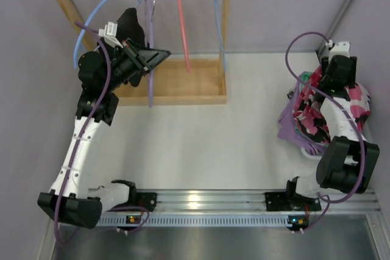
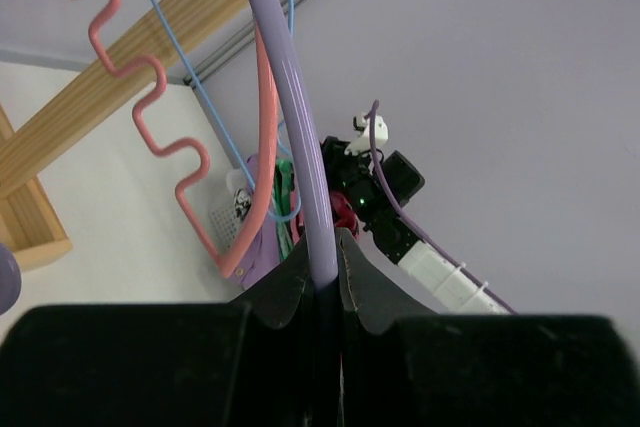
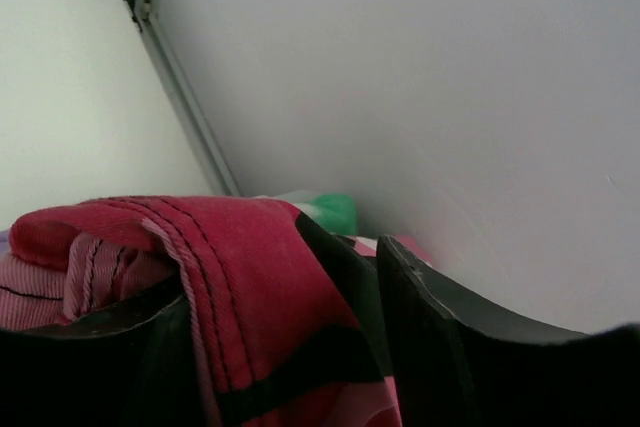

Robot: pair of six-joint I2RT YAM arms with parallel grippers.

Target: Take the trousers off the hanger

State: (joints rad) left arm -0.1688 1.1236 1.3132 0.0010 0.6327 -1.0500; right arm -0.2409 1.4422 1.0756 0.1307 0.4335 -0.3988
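The lilac hanger point(image 1: 150, 89) hangs edge-on inside the wooden rack, its metal hook just below the top rail, with no cloth on it. My left gripper point(image 1: 153, 58) is shut on its bar; in the left wrist view the lilac bar point(image 2: 290, 97) runs up from between my left gripper's point(image 2: 322, 282) closed jaws. The magenta trousers point(image 1: 356, 105) with black and white blotches lie bunched at the table's right edge. My right gripper point(image 1: 332, 78) sits on them. In the right wrist view the red-pink cloth point(image 3: 250, 277) fills my right gripper's point(image 3: 290, 337) jaws.
The wooden rack point(image 1: 183, 92) stands at the back left with a salmon-pink hanger point(image 1: 181, 22) and light-blue hangers point(image 1: 217, 22). A black garment point(image 1: 131, 22) hangs behind my left wrist. Lilac cloth point(image 1: 289, 127) and green-and-white cloth point(image 1: 303, 80) lie under the trousers. A wall runs close along the right.
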